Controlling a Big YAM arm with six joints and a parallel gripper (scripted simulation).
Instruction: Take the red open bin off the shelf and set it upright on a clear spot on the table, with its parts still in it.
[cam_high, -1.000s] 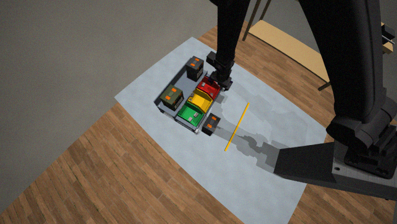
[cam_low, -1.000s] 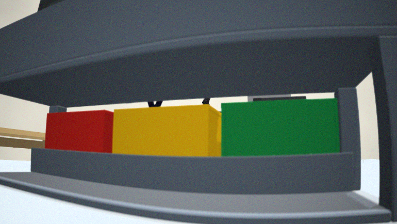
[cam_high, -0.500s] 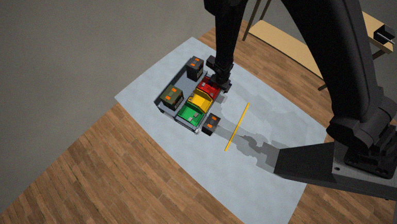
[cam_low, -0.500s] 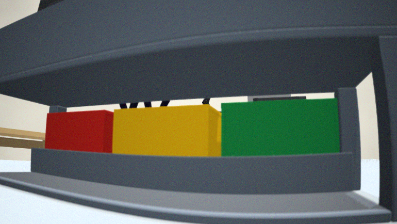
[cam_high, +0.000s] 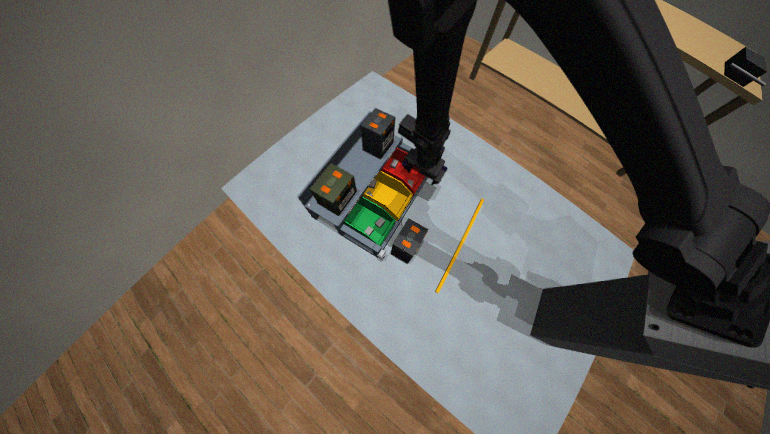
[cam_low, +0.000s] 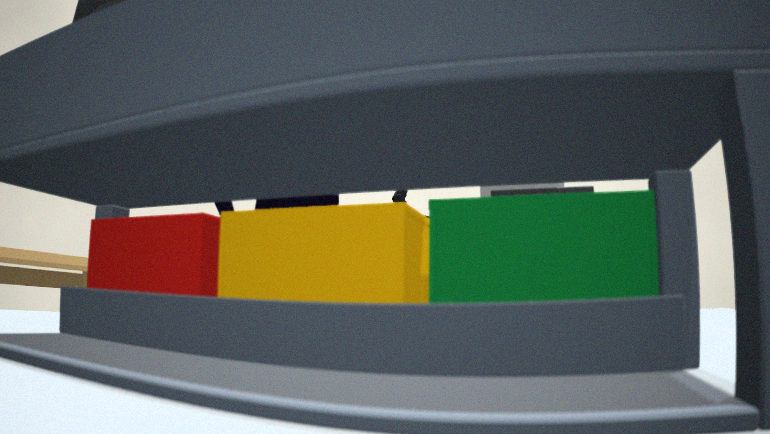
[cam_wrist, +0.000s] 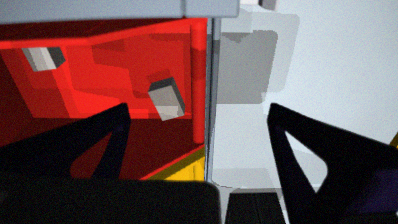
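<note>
The red open bin (cam_high: 403, 169) sits at one end of the grey shelf (cam_high: 360, 188), next to a yellow bin (cam_high: 389, 195) and a green bin (cam_high: 370, 219). In the wrist view the red bin (cam_wrist: 107, 85) holds two small grey parts (cam_wrist: 166, 98). My gripper (cam_wrist: 198, 111) is open and empty, low over the bin's outer wall (cam_wrist: 200, 80): one finger is over the bin's inside, the other over the mat outside the shelf. In the exterior view the red bin (cam_low: 153, 253) stands upright behind the shelf's front lip.
Dark boxes with orange marks stand on the shelf (cam_high: 377, 131) (cam_high: 333, 188) and one on the mat (cam_high: 409, 240). A thin yellow rod (cam_high: 458, 245) lies on the grey mat. The arm's base (cam_high: 674, 318) is at the right. A wooden table (cam_high: 593, 70) stands behind.
</note>
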